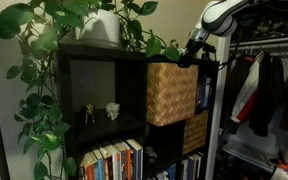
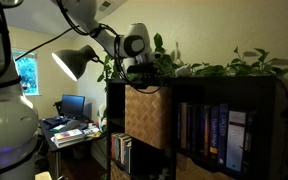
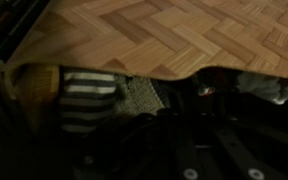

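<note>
Dark cube shelf (image 1: 62,100): woven basket (image 1: 171,93) is sticking out of upper cubby, being met at its 1 o'clock rim by gripper (image 1: 196,52); finger spread cannot be told. Sliding should be kept level.

The white arm (image 2: 79,14) stretches across from high up and bends down at the wrist (image 2: 134,44), so the gripper (image 2: 144,78) points downward. In the wrist view it shows only as dark, blurred shapes, its jaws' stand unreadable
</note>
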Available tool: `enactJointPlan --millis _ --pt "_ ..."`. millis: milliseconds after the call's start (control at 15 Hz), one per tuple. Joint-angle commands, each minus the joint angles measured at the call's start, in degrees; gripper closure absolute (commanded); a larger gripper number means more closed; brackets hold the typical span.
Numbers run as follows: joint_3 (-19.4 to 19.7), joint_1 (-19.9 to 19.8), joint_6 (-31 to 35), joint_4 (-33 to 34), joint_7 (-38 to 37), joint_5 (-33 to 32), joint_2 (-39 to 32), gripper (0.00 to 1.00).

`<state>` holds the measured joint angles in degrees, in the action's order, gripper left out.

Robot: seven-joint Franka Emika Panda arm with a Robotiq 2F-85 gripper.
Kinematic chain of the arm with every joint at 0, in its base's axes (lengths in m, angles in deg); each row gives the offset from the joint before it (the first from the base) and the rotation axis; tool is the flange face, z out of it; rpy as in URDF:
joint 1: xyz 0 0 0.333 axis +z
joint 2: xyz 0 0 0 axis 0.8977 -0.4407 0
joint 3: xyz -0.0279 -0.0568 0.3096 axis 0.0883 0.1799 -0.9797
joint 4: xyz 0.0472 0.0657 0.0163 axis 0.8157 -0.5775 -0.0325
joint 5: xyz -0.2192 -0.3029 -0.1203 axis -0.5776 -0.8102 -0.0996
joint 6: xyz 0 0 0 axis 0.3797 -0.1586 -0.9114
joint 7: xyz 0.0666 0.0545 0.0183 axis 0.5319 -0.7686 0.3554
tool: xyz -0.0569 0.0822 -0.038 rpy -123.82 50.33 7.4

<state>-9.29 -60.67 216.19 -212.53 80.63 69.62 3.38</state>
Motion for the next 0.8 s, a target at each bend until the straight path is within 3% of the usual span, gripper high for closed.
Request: enactJointPlan --millis 0,600,733 --pt "-0.17 -0.16 -4.76 0.21 -0.74 -2.31 2.88 0.60" --pt "-0.14 -0.30 -24.61 6.51 -0.94 -4.01 2.62 0.03" --pt "-0.08 -0.17 -29.45 8.29 -0.56 -3.66 1.80 0.00"
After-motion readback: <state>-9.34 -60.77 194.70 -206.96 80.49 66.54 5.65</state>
